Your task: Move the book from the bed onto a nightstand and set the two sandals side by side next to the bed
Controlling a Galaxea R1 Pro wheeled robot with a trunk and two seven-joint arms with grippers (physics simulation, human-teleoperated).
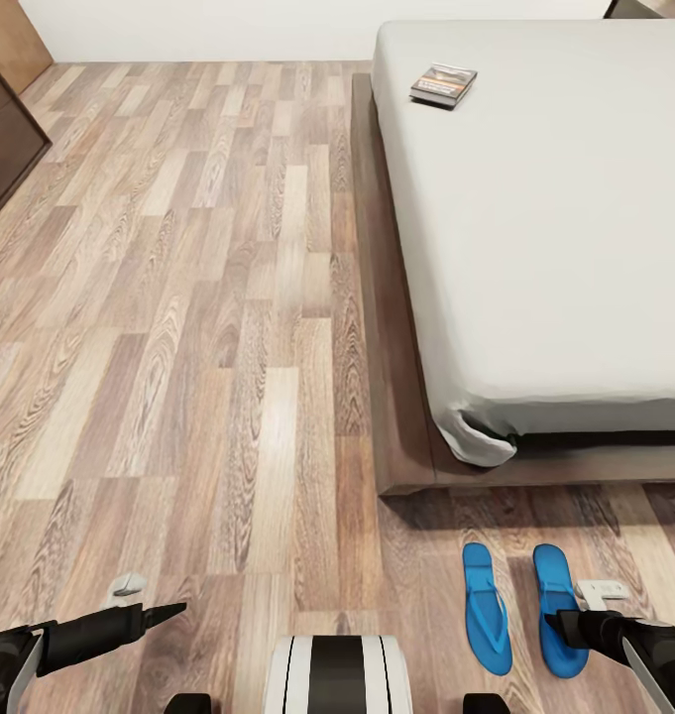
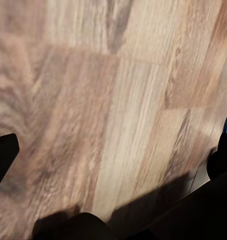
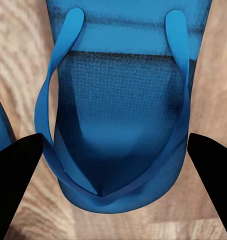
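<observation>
The two sandals, bright blue, lie side by side on the wood floor at the foot of the bed: the left sandal and the right sandal. My right gripper hovers open over the right sandal, one dark finger on each side of its toe end. The book lies on the pale mattress near the far left edge. My left gripper hangs open over bare floor, nothing between its fingers. A dark corner shows past the bed's far end; I cannot tell whether it is a nightstand.
A dark brown cabinet stands against the far left wall. The bed's wooden frame juts out around the mattress. Wide wood-plank floor runs along the bed's left side. My own base shows at the bottom centre.
</observation>
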